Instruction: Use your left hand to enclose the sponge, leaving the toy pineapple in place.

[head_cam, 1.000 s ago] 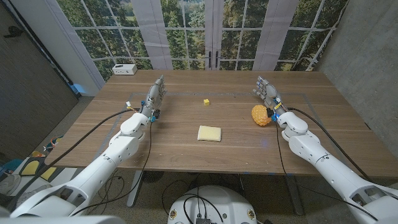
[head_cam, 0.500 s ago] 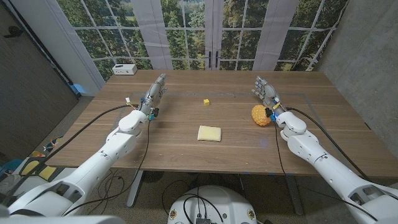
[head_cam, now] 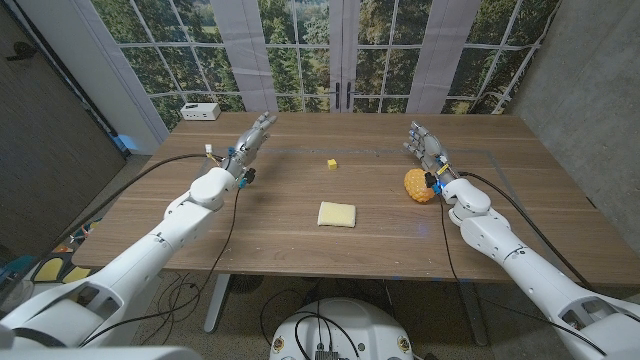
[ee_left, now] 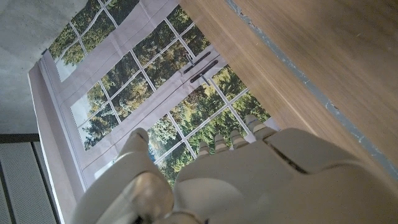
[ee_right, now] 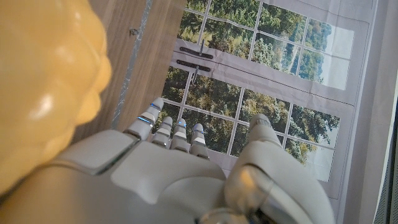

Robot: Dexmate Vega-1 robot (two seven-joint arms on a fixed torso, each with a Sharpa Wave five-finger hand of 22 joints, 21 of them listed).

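My left hand (head_cam: 251, 138) sits in the upper left of the head view, over the far left part of the brown wooden table (head_cam: 280, 235), fingers stretched out and apart, holding nothing. The flat pale yellow rectangular sponge (head_cam: 336, 214) lies at the centre of the frame, well apart from that hand and untouched. The orange-yellow toy pineapple (head_cam: 420, 186) rests right of centre, just beside my right wrist; in the right wrist view it fills the upper left (ee_right: 43, 81). My right hand (head_cam: 427, 147) stands in the upper right, fingers spread and empty. A small yellow cube (head_cam: 332, 163) sits above the sponge, and a white box (head_cam: 201, 111) lies at the table's far left corner.
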